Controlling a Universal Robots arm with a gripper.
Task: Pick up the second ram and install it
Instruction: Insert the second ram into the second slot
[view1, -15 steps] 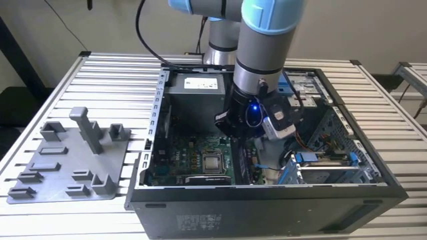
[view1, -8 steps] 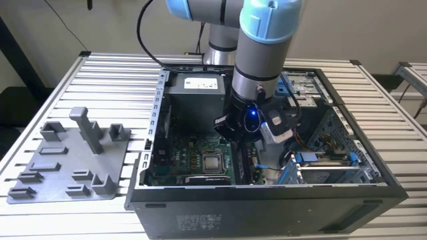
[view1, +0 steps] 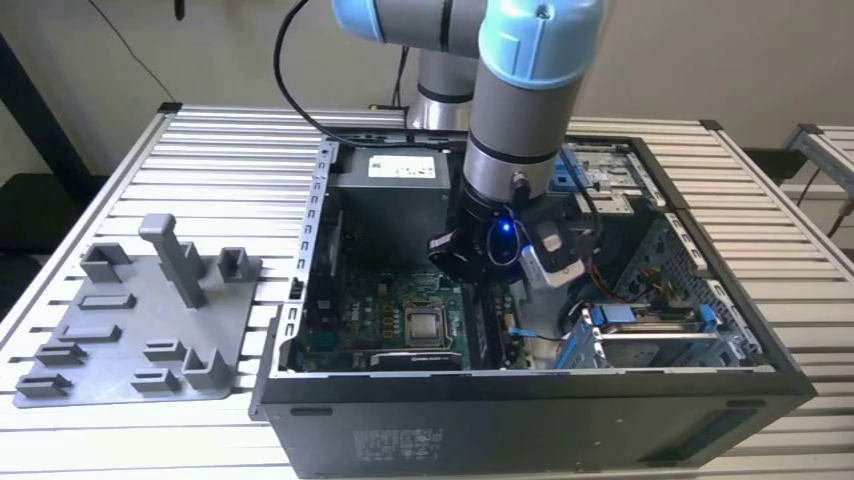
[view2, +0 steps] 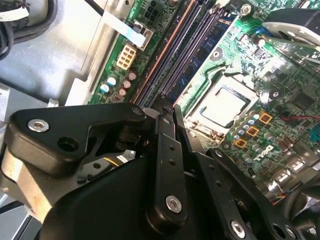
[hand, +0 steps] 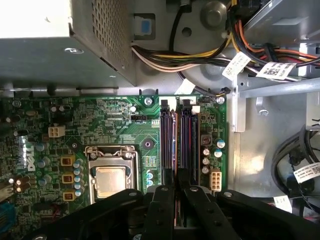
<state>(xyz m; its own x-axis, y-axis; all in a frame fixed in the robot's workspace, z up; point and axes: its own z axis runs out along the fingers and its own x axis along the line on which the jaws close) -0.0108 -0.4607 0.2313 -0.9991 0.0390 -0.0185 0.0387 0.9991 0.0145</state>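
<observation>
Arm reaches down into open PC case on slatted counter. Tool sits low over the motherboard, right over the middle of the memory slots; in both wrist views its fingers look nearly together, a thin dark edge between them. That edge is most likely the ram, gripped by the tool.

Around the tool: CPU socket just beside the slots, power supply past the board's far edge, cable bundle running from it. In the exterior view, drive cage sits on the exterior view's right inside the case, near the arm.

Grey tray with upright pegs lies on the counter at the exterior view's left, apart from the case.
</observation>
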